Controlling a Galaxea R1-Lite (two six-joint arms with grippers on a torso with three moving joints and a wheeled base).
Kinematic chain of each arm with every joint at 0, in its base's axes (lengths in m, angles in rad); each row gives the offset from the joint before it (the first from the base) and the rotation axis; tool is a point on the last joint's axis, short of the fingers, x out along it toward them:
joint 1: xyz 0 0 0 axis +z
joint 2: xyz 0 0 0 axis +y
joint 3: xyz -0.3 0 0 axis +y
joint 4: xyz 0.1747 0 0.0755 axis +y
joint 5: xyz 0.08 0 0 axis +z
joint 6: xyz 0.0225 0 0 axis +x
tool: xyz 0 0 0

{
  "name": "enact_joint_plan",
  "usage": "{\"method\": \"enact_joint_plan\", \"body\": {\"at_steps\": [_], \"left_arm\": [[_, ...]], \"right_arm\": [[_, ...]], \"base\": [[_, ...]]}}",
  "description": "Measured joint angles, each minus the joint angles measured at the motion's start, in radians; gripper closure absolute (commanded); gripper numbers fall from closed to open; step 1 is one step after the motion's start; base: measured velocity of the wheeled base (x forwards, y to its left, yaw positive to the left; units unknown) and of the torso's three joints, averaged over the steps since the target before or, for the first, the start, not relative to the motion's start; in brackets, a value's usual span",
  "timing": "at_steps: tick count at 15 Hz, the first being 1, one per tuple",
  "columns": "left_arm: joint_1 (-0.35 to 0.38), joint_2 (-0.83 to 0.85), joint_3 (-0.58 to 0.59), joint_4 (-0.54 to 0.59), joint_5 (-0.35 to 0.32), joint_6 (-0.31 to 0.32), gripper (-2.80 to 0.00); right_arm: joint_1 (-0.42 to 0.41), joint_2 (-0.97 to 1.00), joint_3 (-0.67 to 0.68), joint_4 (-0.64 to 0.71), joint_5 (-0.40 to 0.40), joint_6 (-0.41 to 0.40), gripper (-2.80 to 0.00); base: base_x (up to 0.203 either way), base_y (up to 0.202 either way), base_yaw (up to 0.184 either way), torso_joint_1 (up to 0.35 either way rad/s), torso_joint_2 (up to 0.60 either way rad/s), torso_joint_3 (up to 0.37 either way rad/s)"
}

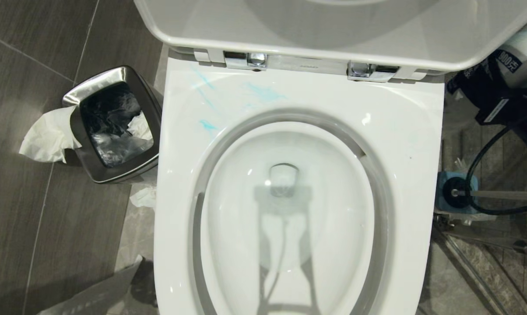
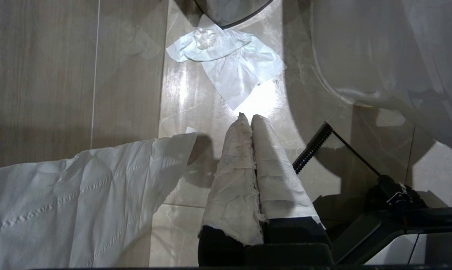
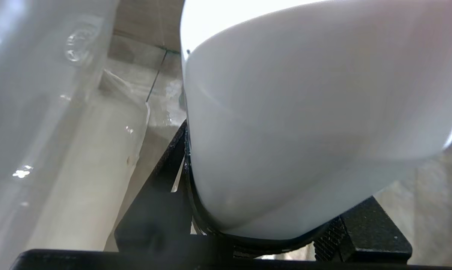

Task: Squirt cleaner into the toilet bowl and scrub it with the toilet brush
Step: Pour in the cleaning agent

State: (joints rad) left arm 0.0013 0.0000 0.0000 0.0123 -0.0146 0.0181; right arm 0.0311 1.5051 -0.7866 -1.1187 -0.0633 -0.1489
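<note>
Right jaws half-spread, clamped on a white rounded container (image 3: 308, 131), probably the cleaner bottle. Left jaws pressed shut, empty, parked above floor tissue (image 2: 229, 63). Toilet bowl (image 1: 228, 218) seemingly between the two sets of jaws; teal cleaner (image 1: 263, 92) only in streaks on the seat's back. Hold firmly, aim under the rim, squeeze slowly. Toilet brush (image 1: 504, 195) beyond the right jaws' side, untouched.

Head view straight down over toilet bowl (image 1: 289, 210), left wrist near floor, right wrist against white container (image 3: 305, 131)
</note>
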Motion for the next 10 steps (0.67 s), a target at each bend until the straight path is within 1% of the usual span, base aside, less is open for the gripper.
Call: {"method": "enact_joint_plan", "body": {"at_steps": [4,8,10], "left_arm": [[0.000,0.000,0.000,0.000,0.001,0.000,0.00],[0.000,0.000,0.000,0.000,0.001,0.000,0.00],[0.000,0.000,0.000,0.000,0.001,0.000,0.00]], "right_arm": [[0.001,-0.135,-0.002,0.199,-0.026,0.003,0.00],[0.001,-0.246,-0.012,0.312,-0.044,-0.002,0.00],[0.000,-0.308,-0.031,0.418,-0.054,-0.002,0.00]], "base": [[0.000,0.000,0.000,0.000,0.00,0.000],[0.000,0.000,0.000,0.000,0.00,0.000],[0.000,0.000,0.000,0.000,0.00,0.000]]}}
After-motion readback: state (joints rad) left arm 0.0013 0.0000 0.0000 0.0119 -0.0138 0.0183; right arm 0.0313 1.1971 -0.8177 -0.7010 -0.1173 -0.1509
